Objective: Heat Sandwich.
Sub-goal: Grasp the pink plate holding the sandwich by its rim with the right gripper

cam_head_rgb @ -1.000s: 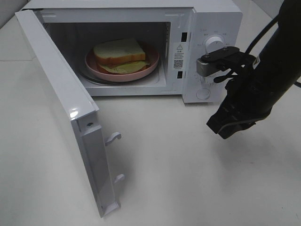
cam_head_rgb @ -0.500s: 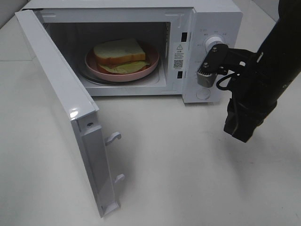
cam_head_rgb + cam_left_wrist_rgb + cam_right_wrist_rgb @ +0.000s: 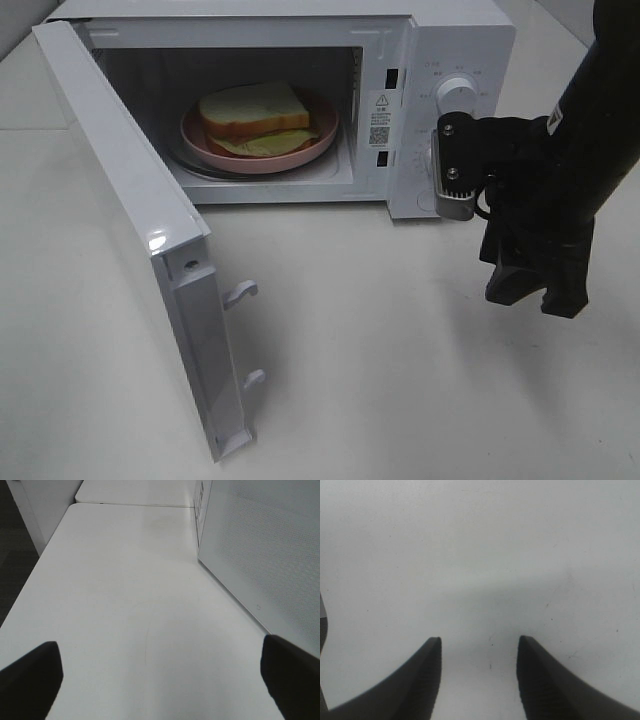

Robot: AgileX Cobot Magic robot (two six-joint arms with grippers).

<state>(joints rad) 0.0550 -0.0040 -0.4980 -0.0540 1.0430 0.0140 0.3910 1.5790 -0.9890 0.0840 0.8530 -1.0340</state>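
Waiting inside the open microwave [image 3: 470,40], the sandwich [image 3: 255,115] lies on a round pink plate [image 3: 300,155]. The plate sits on the glass turntable [image 3: 192,166] in the middle of the cavity. White bread faces up, and yellowish filling shows along the near edge. Nothing else can be seen in the oven, and the plate carries only the sandwich.

Loading looks finished, judging by how things lie. The door [image 3: 130,200] stands swung wide toward the left of the high view. It would have to be shut and the upper dial [image 3: 457,92] on the control panel turned before any heating could begin. That puts the job perhaps halfway along.

At the right of the high view, the right tool [image 3: 535,298] hangs in front of the control panel and points down at the bare white counter [image 3: 400,380]. Its wrist camera shows the jaws parted, with nothing between them and only the counter beneath. It touches neither the door nor the dial.

The left tool [image 3: 160,680] does not appear in the high view. Its own camera shows both fingertips spread to the edges of the picture, gripping nothing. Open counter lies ahead of it, and a white perforated panel stands off to one side.
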